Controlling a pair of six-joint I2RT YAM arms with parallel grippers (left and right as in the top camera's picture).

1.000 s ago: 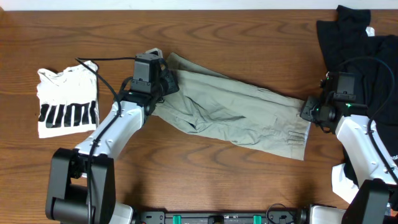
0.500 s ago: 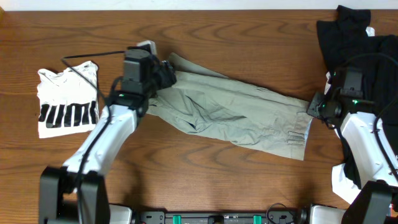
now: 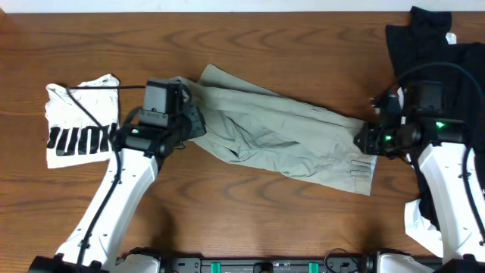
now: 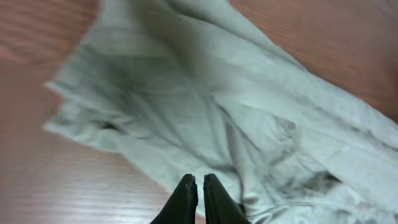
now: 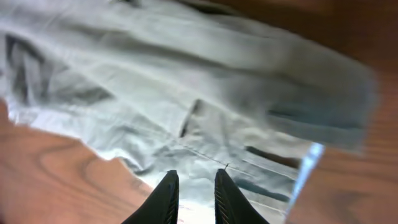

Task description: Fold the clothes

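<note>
The shorts lie slantwise across the middle of the desk, and the job now looks like securing both ends for a first fold. The left hand is closed in the air well above the crumpled left end — whether cloth is caught I cannot tell — so test it with a small lift; the right hand, fingers slightly apart over the right hem, should sink and pinch both layers.
</note>
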